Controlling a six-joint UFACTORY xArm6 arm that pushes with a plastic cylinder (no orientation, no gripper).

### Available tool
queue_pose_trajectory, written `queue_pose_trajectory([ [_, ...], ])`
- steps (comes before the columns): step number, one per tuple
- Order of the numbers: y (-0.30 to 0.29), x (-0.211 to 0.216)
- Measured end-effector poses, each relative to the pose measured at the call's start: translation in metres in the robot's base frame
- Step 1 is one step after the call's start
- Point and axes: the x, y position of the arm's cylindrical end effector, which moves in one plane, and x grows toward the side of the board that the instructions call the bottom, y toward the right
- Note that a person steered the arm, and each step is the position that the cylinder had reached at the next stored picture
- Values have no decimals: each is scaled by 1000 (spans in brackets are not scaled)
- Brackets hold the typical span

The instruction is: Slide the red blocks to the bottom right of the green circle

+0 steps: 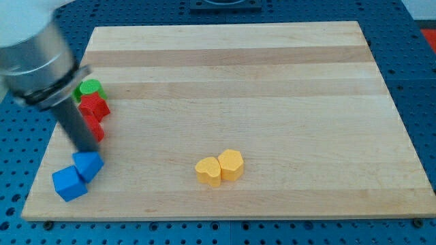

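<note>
My tip [87,148], a bare rod grasping nothing, is moving just below the two red blocks [93,112], stacked under the green circle [88,88]; they look light, rigid and slippery, best nudged against a flat side.

A pale wooden board [272,88] with lengthwise grain bands lies on a blue perforated table top [419,82]; even light, soft shadows.
</note>
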Motion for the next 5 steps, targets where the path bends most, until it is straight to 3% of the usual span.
queue_pose_trajectory([
  [1,-23,-15],
  [3,6,-75],
  [5,-59,-53],
])
